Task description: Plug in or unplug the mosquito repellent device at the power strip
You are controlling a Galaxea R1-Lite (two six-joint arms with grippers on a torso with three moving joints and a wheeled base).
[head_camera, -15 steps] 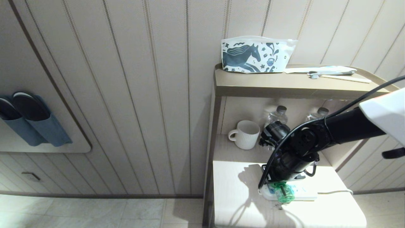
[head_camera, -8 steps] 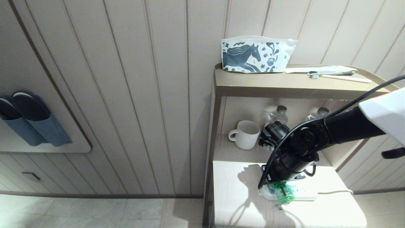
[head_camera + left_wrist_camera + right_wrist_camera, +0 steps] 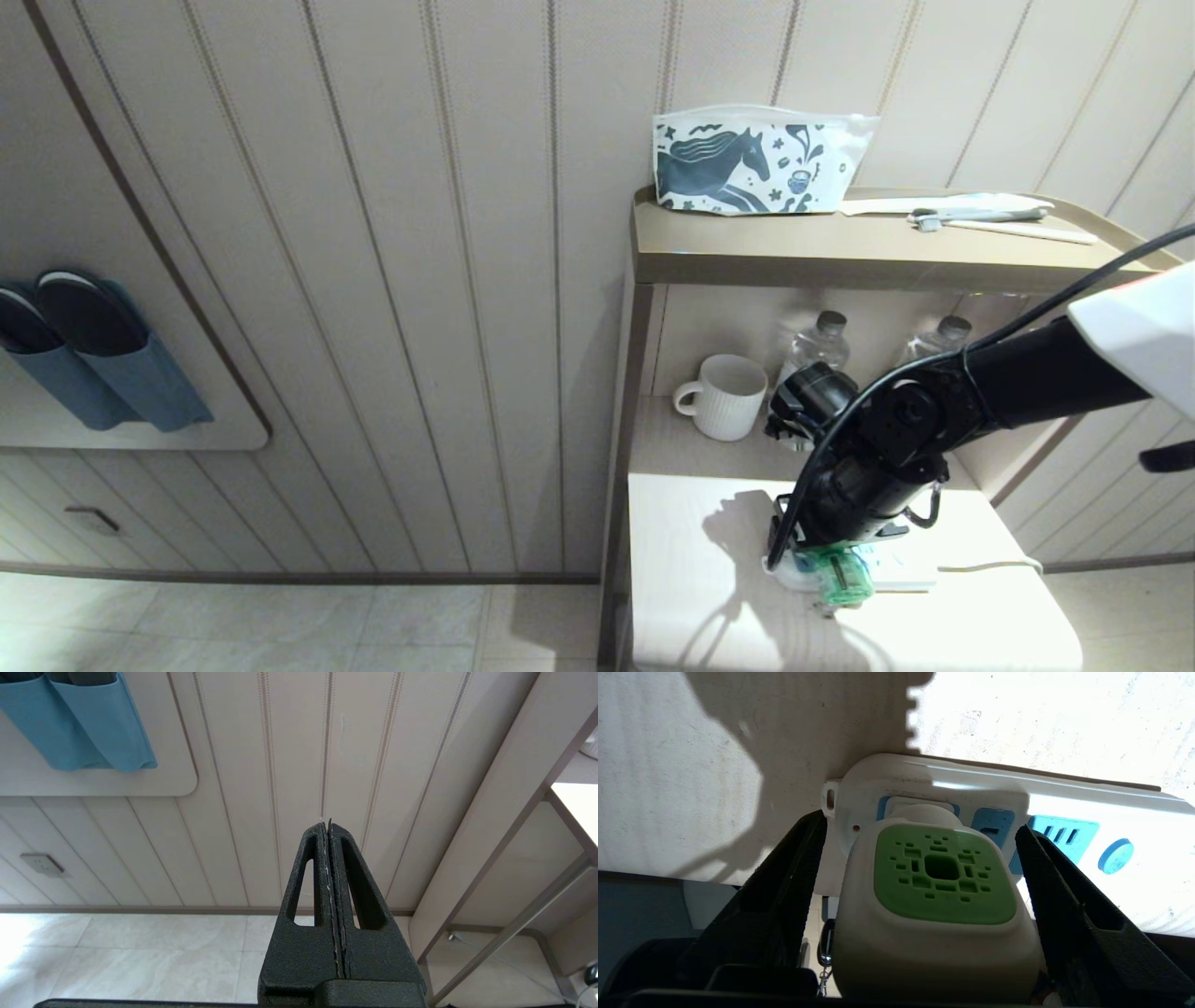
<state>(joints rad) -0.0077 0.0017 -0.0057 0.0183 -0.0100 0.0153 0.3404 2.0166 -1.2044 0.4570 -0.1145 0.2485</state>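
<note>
The mosquito repellent device (image 3: 943, 877), a white head with a green vented top, sits with its plug in the end socket of the power strip (image 3: 1064, 802). My right gripper (image 3: 920, 823) is open, one black finger on each side of the head with gaps showing. In the head view the device's green bottle (image 3: 843, 576) sticks out below my right wrist, over the white power strip (image 3: 901, 569) on the lower table top. My left gripper (image 3: 329, 823) is shut and empty, parked off to the side facing the panelled wall.
A white mug (image 3: 724, 397) and water bottles (image 3: 817, 341) stand on the shelf behind the strip. A horse-print pouch (image 3: 747, 163) and toothbrush (image 3: 980, 219) lie on the top shelf. The strip's cord (image 3: 990, 565) runs right. Slippers (image 3: 93, 355) hang on the left wall.
My right gripper's jaws have spread apart off the device's head. The wrist has shifted slightly. The device stays at the strip.
</note>
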